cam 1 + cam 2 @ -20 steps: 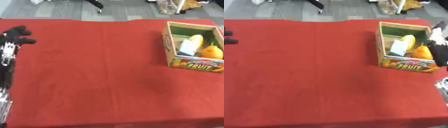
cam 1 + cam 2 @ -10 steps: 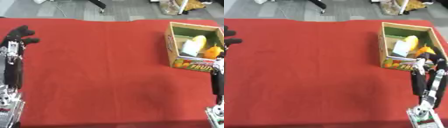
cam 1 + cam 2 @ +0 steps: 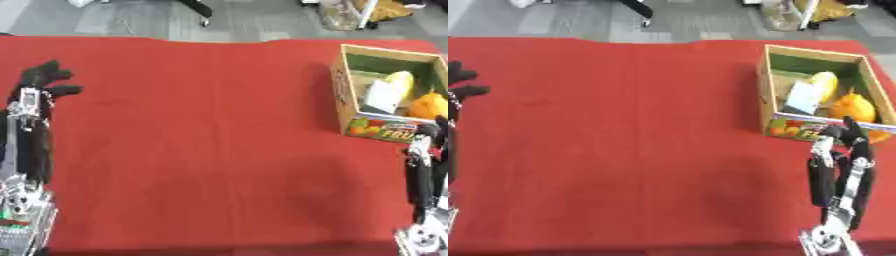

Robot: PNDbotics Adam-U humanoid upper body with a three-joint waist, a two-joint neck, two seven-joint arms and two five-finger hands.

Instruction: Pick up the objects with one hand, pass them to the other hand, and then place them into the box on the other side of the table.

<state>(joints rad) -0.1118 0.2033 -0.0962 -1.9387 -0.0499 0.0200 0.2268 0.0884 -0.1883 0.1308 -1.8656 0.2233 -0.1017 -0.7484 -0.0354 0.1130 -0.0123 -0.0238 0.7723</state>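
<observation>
Left eye view: the robot's left hand (image 3: 42, 82) stands at the left edge of the red-covered surface (image 3: 201, 130), fingers spread and raised, holding nothing. With no loose object showing on the cloth, it looks idle rather than poised for a pick. At the far right sits the cardboard fruit box (image 3: 352, 107), open-topped and printed with fruit along its near wall. Inside lie a yellow piece (image 3: 400, 82), a pale whitish item (image 3: 381, 96) leaning beside it, and an orange piece (image 3: 428, 105) in the near right corner, the three packed close against one another. Much of the right arm shows at the frame's right edge.

Right eye view: the right hand (image 3: 843, 145) rises from the lower right, fingers bent and curled over at the top, empty, its tips just at the box's near wall. That placement suits a hand that serves the box side of the surface. The box's contents read the same here: yellow, whitish and orange items, all inside the walls. Judged from this, the objects are already boxed and nothing remains to pass across.
</observation>
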